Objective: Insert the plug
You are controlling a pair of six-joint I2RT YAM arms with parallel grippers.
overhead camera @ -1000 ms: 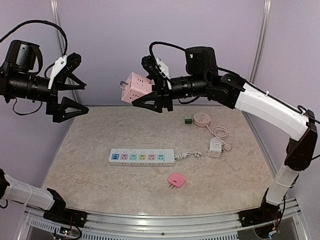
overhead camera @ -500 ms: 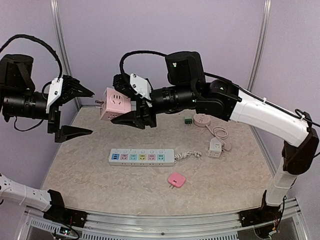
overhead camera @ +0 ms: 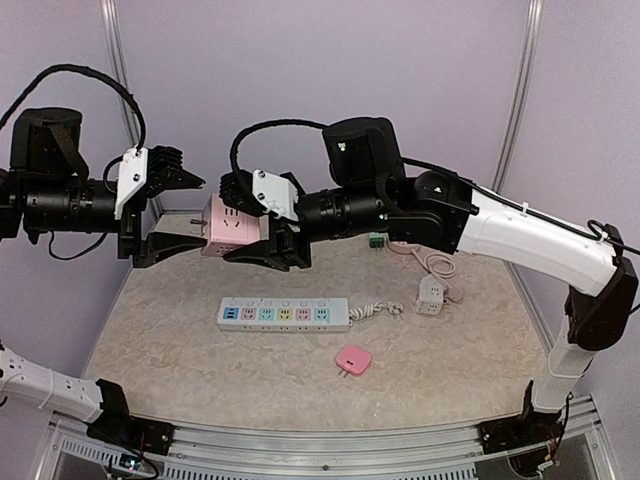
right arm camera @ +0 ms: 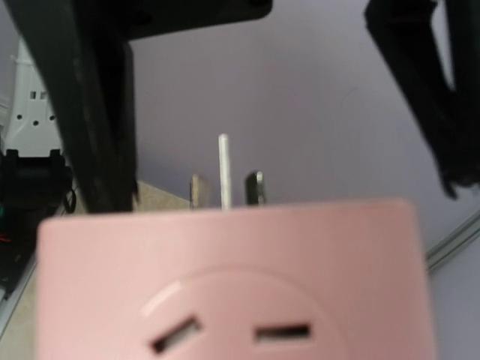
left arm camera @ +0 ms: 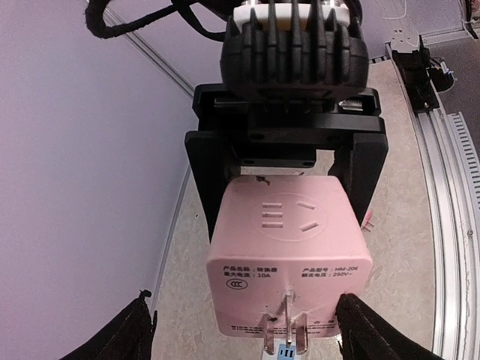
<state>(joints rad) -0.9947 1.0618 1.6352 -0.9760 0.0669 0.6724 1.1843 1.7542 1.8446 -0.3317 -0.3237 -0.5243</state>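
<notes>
A pink cube plug (overhead camera: 232, 228) with three metal prongs (left arm camera: 289, 330) hangs in the air above the table's far left, prongs pointing left. My right gripper (overhead camera: 250, 222) is shut on it from the right, one finger above and one below. My left gripper (overhead camera: 198, 214) stands open around the cube's pronged end. In the left wrist view the cube (left arm camera: 289, 240) sits between its fingers: the right fingertip (left arm camera: 346, 309) is at the cube's corner, the left one (left arm camera: 139, 326) stands apart. The cube (right arm camera: 232, 277) fills the lower part of the right wrist view. A white power strip (overhead camera: 284, 314) with coloured sockets lies on the table.
A small flat pink plug (overhead camera: 352, 360) lies near the strip's front right. At the back right sit a white adapter (overhead camera: 430, 295), a round pink socket with a coiled cord, and a small green piece (overhead camera: 376, 241). Purple walls stand close behind.
My right arm carried the cube leftward and lower until it sat between the left fingers. The left gripper came right to meet it and its fingers have narrowed slightly.
</notes>
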